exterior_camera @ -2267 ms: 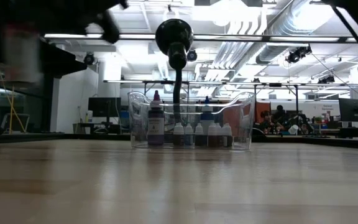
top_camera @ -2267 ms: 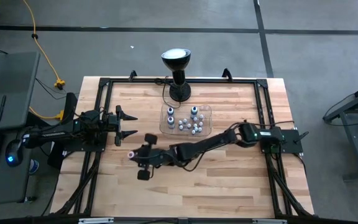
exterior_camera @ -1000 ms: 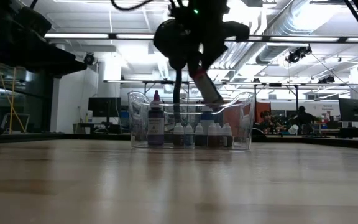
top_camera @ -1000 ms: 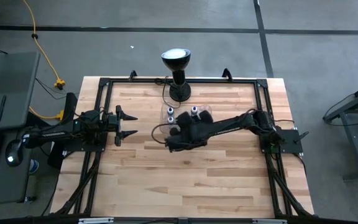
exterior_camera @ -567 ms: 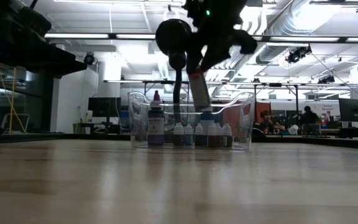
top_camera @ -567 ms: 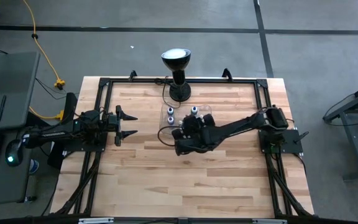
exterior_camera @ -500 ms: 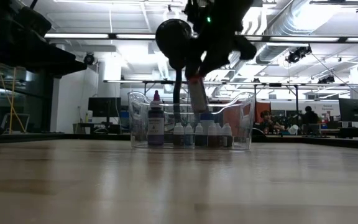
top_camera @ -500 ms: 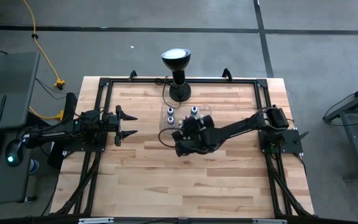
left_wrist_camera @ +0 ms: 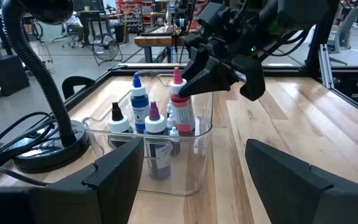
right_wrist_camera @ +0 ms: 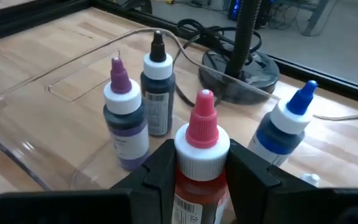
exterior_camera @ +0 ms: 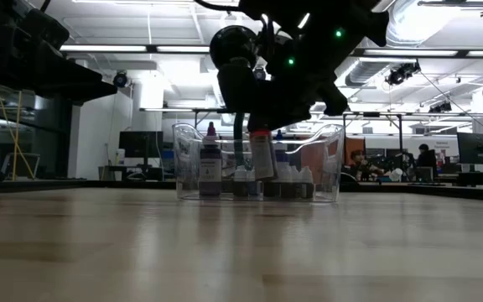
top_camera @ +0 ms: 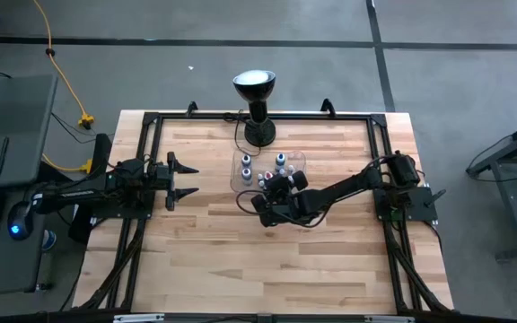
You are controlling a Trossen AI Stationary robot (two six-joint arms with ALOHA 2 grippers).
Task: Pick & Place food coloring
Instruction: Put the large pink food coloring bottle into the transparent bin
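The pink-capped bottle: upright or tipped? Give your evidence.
Upright. The pink-capped bottle hangs cap-up in the right pincer, lowered into the clear tray.

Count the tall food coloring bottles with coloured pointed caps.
4. The purple-capped bottle, black-capped bottle and blue-capped bottle stand in the clear plastic tray; the right gripper holds the pink-capped bottle. More may hide behind it.

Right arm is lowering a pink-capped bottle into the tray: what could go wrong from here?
1. The pink-capped bottle in the right gripper could knock the purple-capped bottle or black-capped bottle standing close by.
2. Released before it is down, it may topple inside the clear tray.
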